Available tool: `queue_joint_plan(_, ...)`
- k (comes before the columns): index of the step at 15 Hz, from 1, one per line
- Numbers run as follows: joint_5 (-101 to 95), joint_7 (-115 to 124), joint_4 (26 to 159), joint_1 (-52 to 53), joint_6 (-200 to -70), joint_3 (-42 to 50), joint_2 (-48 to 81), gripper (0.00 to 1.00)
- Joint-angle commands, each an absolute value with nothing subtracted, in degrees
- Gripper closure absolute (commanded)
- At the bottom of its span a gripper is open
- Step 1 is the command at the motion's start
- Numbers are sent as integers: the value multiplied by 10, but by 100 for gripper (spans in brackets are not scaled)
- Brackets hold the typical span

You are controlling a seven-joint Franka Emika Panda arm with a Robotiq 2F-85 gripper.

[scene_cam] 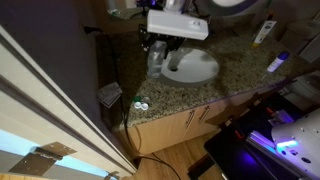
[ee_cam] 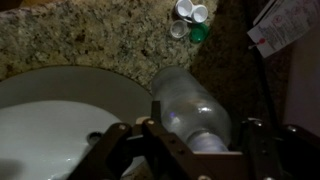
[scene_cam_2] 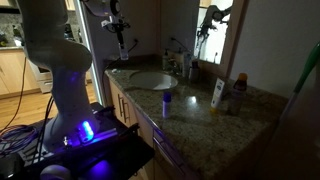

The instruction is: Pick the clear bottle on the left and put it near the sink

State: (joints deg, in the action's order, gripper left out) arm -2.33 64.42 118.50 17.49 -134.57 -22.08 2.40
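Judging the clear bottle (ee_cam: 190, 108) light, smooth and slippery, we favour its neck end, where the gripper's (ee_cam: 197, 136) half-spread jaws flank it just right of the sink (ee_cam: 70, 80), and grip it.

wrist view | clear bottle (ee_cam: 190, 100): neck end hidden behind my pincer (ee_cam: 200, 135), which grips it | sink (ee_cam: 40, 120): cut by left and bottom edges | printed paper (ee_cam: 285, 22): cut off upper right, text blurred | small caps (ee_cam: 190, 15), top centre: too blurred to identify | in an exterior view my pincer (scene_cam_2: 120, 42), upper left: too small and dark to read
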Motion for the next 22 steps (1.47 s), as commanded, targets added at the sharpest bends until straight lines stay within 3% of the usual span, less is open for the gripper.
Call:
queue_joint_plan(1,-142,727,1107,223,-1392,-210,141,62)
queue_joint_plan(3,-183,777,1059,256,-1402,-184,197,62)
queue_joint_plan(4,-146,747,1123,250,-1398,-189,137,62)
queue_joint_plan(5,-150,754,1110,260,-1400,-181,157,37)
queue_joint_plan(7,-149,754,1109,263,-1399,-178,164,37)
queue_joint_plan(8,-145,758,1109,263,-1396,-178,160,62)
queue_joint_plan(18,-145,855,1109,290,-1407,-155,167,62)
queue_joint_plan(19,-101,814,1204,247,-1418,-158,72,62)
queue_joint_plan(22,-19,794,1241,216,-1413,-157,31,62)
